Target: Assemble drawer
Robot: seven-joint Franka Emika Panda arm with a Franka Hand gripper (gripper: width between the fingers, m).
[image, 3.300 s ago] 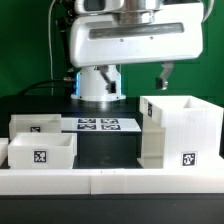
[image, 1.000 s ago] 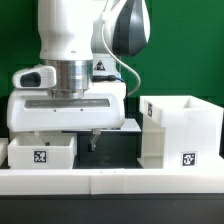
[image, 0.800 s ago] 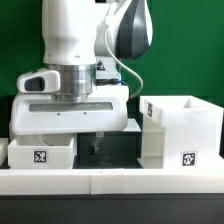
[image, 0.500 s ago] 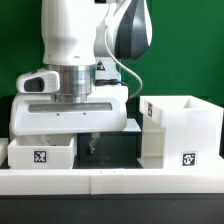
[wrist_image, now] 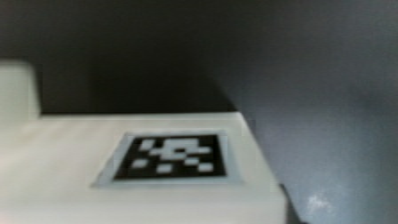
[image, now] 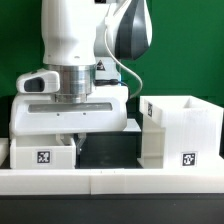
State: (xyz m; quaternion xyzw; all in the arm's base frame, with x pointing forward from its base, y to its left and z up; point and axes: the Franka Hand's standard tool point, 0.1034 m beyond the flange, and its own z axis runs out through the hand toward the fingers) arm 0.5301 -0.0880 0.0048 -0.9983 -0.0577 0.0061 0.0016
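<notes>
The small white tray [image: 40, 157], with a square tag on its front, sits at the exterior view's left behind the rail. My gripper [image: 72, 146] is lowered over the tray's right wall. One dark finger [image: 77, 143] presses against the outside of that wall, and the other is partly hidden inside the tray. The boxy white housing [image: 180, 128] stands at the right, open at the top, with a tag low on its front. The second tray is hidden behind my hand. The wrist view is blurred and shows a white tagged surface [wrist_image: 173, 158] very close, with no fingers in sight.
The long low white rail [image: 110, 181] runs along the front. Dark table surface [image: 110, 155] lies between the tray and the housing. My wide white hand body [image: 70, 110] blocks what is behind it.
The arm came down from high over the table to the left tray. In the last half second the outer finger moved left against the tray's right wall while the hand stayed still.
</notes>
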